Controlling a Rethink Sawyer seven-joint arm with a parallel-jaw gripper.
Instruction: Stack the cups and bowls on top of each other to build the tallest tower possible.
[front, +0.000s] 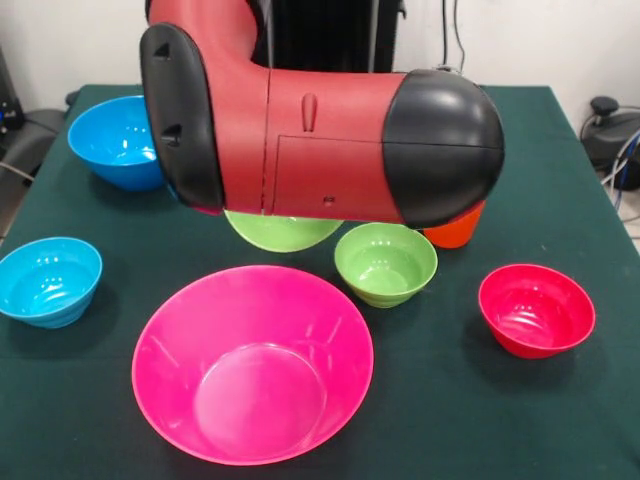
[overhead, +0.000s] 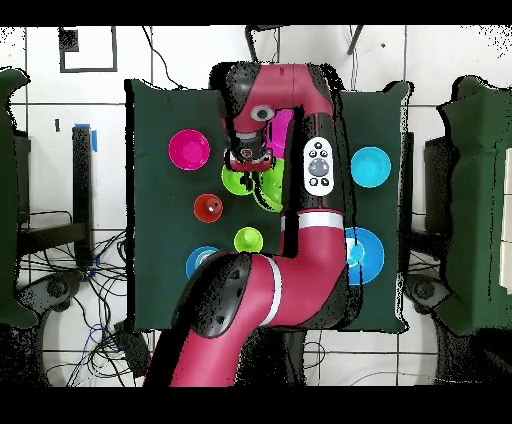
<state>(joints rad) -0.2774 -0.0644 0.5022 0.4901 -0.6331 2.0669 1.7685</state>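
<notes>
Gripper (overhead: 247, 160): above the large green bowl (overhead: 252, 182), beside the huge pink bowl (front: 253, 362); jaw state cannot be told.
Step, judged: grasp the green bowl's rim, lift level, centre it in the pink bowl.

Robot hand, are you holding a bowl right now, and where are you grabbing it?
It cannot be told. From overhead the gripper sits over the large green bowl; the arm hides it in front.

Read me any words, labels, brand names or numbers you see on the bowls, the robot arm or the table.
None can be read.
The glossy plastic bowls, such as the huge pink bowl, are plain.
The red and black robot arm shows no lettering; its white button pad has marks too small to read.
</notes>
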